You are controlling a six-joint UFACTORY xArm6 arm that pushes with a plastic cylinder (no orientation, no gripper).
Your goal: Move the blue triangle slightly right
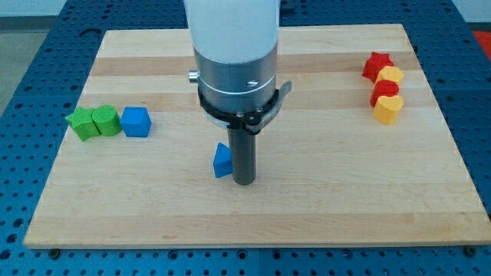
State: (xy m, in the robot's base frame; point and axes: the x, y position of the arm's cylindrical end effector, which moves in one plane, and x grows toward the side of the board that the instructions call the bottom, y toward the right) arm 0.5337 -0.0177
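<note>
The blue triangle (222, 161) lies on the wooden board (307, 207), a little left of the view's centre. My tip (244, 182) is down on the board just to the right of the triangle, touching or almost touching its right side. The rod and the arm's silver body rise above it and hide the board behind them.
A blue cube (136, 121) sits at the view's left beside two green blocks (95, 123). At the view's upper right a red star (377, 65), a yellow block (390, 77), a red block (383, 91) and a yellow heart (388, 110) form a column.
</note>
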